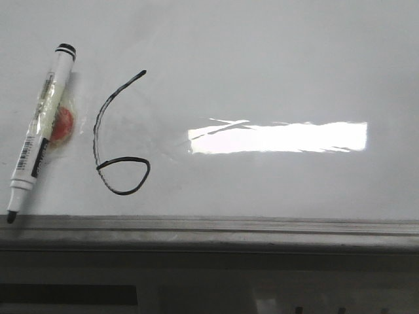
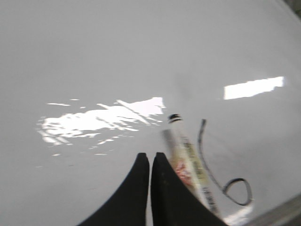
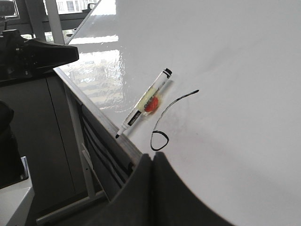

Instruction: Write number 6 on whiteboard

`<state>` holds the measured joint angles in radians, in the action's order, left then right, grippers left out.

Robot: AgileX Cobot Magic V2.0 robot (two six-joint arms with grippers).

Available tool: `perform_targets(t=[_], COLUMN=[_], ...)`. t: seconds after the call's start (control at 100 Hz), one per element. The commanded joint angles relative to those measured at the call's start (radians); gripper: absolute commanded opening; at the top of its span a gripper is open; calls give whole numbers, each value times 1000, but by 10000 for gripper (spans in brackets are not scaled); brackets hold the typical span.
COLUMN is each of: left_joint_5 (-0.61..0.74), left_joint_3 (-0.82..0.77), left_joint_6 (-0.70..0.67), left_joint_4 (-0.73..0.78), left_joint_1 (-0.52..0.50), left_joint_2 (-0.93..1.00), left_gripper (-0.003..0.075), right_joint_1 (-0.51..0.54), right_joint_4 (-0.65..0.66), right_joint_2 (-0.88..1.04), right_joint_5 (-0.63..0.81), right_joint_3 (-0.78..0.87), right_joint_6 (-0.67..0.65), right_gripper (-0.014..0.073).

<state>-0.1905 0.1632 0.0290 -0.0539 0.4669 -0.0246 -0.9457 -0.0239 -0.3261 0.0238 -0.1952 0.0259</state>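
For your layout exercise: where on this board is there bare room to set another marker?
The glossy white whiteboard is bare right of the black hand-drawn number 6 and above the bright glare. Crowded: left end, where the white uncapped marker lies beside the 6.

A lab or office: whiteboard on a metal frame, windows behind

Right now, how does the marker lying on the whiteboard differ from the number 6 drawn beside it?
The marker is a solid, straight white barrel lying tilted, with its bare tip near the grey rail; the number 6 is only a thin black line, curved and ending in a closed loop. The marker has a label and an orange-red patch; the 6 is plain black. Both are on the whiteboard, about equally long.
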Motion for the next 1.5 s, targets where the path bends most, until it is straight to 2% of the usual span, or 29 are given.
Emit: perform_targets(t=[0.0, 0.17, 0.33, 0.37, 0.42, 1.27, 1.38, 1.49], left_joint_5=[73, 93, 99, 15, -76, -64, -64, -64], left_joint_3=[11, -81, -190, -186, -187, -187, -187, -187], left_joint_6=[-2, -2, -2, -2, -2, -2, -2, -2], left_joint_4=[7, 7, 7, 7, 9, 7, 7, 7], left_joint_1=[-114, -375, -529, -550, -560, -559, -559, -559], left_joint_2=[-9, 17, 61, 59, 59, 59, 59, 59], left_gripper=[-20, -20, -20, -20, -20, -20, -20, -20], right_joint_1=[-2, -2, -2, -2, -2, 2, 70, 236], right_joint_4=[10, 10, 10, 10, 10, 10, 52, 54], right_joint_2=[-4, -4, -4, -4, -6, -6, -6, -6], right_joint_5=[75, 75, 75, 73, 73, 73, 77, 100], right_joint_3=[-24, -24, -24, -24, -24, -16, 12, 63], right_joint_6=[9, 9, 9, 9, 9, 9, 9, 9], right_gripper=[-64, -64, -64, -64, -64, -64, -64, -64])
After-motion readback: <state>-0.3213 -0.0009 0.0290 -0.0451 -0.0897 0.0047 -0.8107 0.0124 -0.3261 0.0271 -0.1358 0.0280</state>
